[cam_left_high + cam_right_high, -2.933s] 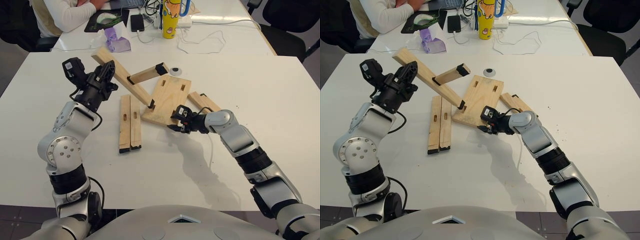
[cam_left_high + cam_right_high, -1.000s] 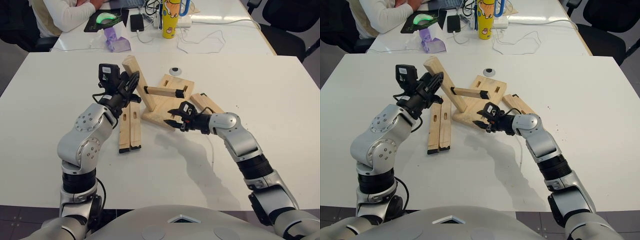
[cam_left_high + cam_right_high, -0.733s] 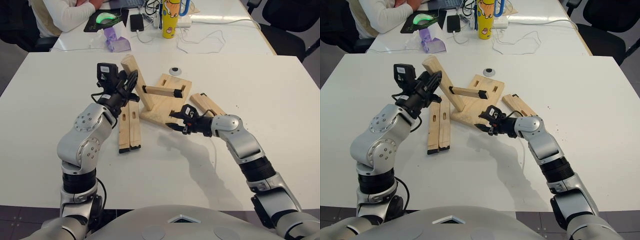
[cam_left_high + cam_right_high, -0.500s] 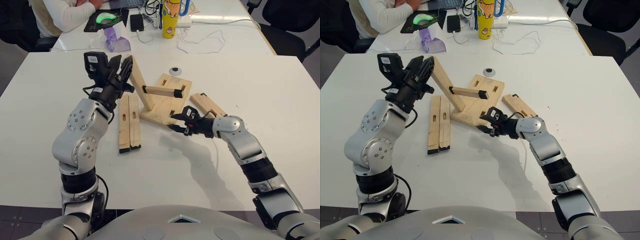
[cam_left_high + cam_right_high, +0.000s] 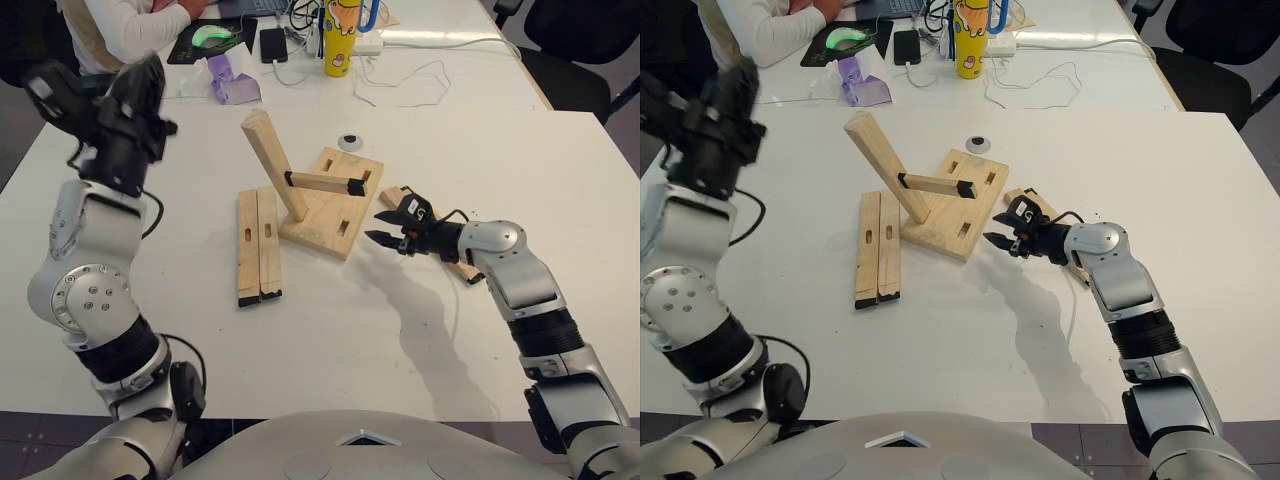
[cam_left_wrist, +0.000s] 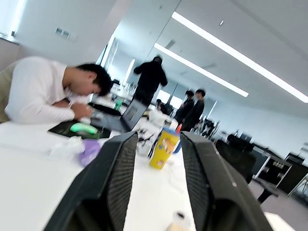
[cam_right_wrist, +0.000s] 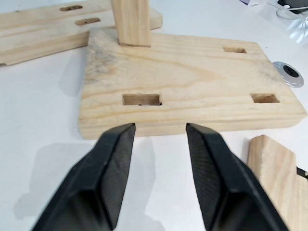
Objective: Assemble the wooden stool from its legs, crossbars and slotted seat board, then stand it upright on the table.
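Observation:
The slotted seat board (image 5: 335, 200) lies flat at mid-table. One leg (image 5: 272, 160) stands slanted in a slot at its left side, with a crossbar (image 5: 322, 182) jutting from it over the board. Two more legs (image 5: 258, 245) lie side by side to the left of the board. Another wooden piece (image 5: 397, 197) lies partly hidden under my right arm. My right gripper (image 5: 376, 226) is open just off the board's right edge (image 7: 192, 122), touching nothing. My left gripper (image 5: 140, 85) is raised high at the far left, open and empty (image 6: 159, 137).
A small black round disc (image 5: 349, 142) lies beyond the board. A purple object (image 5: 233, 83), a yellow bottle (image 5: 342, 35), cables and a seated person occupy the far table. The near half of the white table (image 5: 330, 340) is bare.
My left gripper let go of the slanted leg and swung up and away to the left; the leg stays standing in the board. My right gripper drew back to the right of the board.

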Motion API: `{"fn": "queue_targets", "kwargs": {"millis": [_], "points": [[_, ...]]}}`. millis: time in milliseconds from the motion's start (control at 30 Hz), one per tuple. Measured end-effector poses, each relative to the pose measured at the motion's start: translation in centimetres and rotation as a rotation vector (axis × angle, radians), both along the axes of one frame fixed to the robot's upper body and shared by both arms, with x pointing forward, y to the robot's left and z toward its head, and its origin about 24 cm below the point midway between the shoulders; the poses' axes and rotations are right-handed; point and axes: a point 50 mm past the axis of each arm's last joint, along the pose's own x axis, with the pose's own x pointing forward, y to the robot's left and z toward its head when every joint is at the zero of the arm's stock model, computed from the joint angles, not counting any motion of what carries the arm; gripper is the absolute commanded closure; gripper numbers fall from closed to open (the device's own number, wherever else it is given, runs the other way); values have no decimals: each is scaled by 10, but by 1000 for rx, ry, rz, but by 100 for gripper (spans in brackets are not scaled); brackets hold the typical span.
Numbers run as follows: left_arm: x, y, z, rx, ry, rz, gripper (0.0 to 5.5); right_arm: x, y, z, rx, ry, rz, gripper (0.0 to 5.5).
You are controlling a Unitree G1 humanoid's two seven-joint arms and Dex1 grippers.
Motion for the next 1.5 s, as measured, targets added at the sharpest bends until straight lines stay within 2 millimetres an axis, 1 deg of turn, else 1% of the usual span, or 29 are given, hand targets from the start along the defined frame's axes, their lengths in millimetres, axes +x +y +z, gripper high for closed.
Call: {"fn": "queue_targets", "kwargs": {"millis": [33,67,100,133,167,233,367,467,667,833,1167,1333,1500], "points": [[-4,-3,-18,33,104,-41,385,1,0,0,-2,-3,-6,352],[-12,-9,-41,78,224,-127,385,1,-1,0,-6,-6,-11,352],[-20,-14,-56,107,303,-191,385,1,-1,0,-9,-8,-14,352],[-27,-17,-64,146,342,-239,385,1,-1,0,-10,-9,-15,352],[-31,-19,-67,189,363,-276,385,1,-1,0,-11,-9,-16,352],[-46,-24,-77,343,420,-389,385,1,-1,0,-16,-10,-18,352],[-69,-33,-83,472,443,-569,385,1,-1,0,-19,-13,-18,352],[-78,-32,-92,573,477,-640,385,1,-1,0,-19,-14,-17,352],[-90,-27,-105,757,509,-721,385,1,0,0,-20,-13,-15,352],[-88,-19,-108,872,502,-711,385,0,0,0,-21,-11,-11,352],[-82,-19,-115,943,476,-718,385,0,2,-2,-23,-6,-1,352],[-73,-12,-117,1027,468,-657,385,-1,3,-2,-24,-3,5,352],[-62,-5,-119,1055,461,-566,385,-1,5,-4,-25,1,13,352]]}}
